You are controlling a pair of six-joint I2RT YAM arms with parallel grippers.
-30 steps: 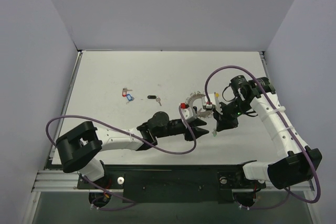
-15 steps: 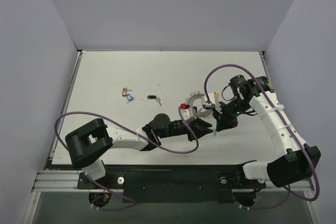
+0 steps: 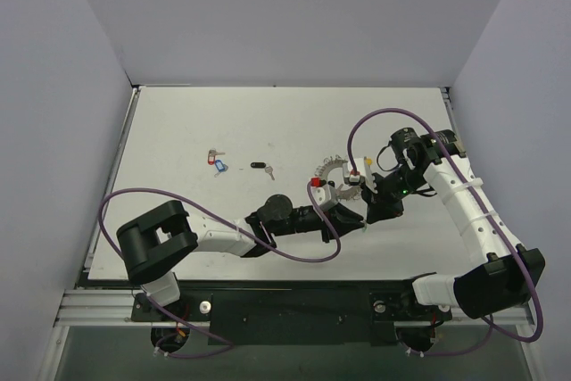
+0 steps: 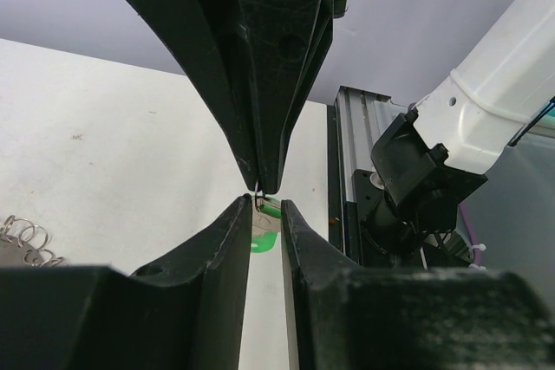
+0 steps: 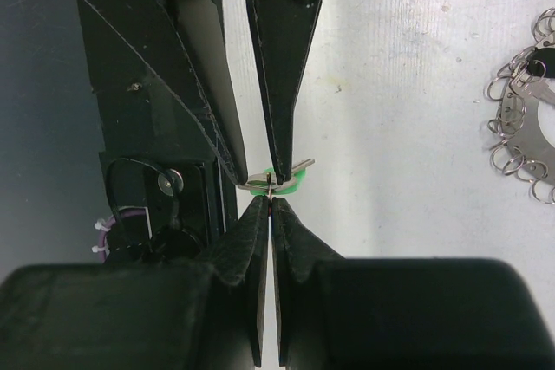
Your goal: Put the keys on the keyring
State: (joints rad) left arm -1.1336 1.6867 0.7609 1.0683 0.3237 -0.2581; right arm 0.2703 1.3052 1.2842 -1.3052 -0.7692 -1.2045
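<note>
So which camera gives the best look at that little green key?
The right wrist view: the green key sits mid-frame, with both its green tag and its metal showing. The left wrist view gives only a green sliver in a dark gap. The top view barely shows it, if at all.

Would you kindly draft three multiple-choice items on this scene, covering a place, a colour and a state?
1. Where is the keyring?
A. Lying on the table
B. Hanging in mid-air
C. On the black base rail

2. What colour is the head of the key between the left gripper's fingers?
A. Red
B. Green
C. Black

3. How is the right gripper?
A. Wide open
B. Out of view
C. Shut

Answers: 1 A, the right wrist view shows it flat on the white surface, apart from all fingertips. 2 B, the green key sits in that gap. 3 C, its fingertips meet, pinching the key's wire loop.
</note>
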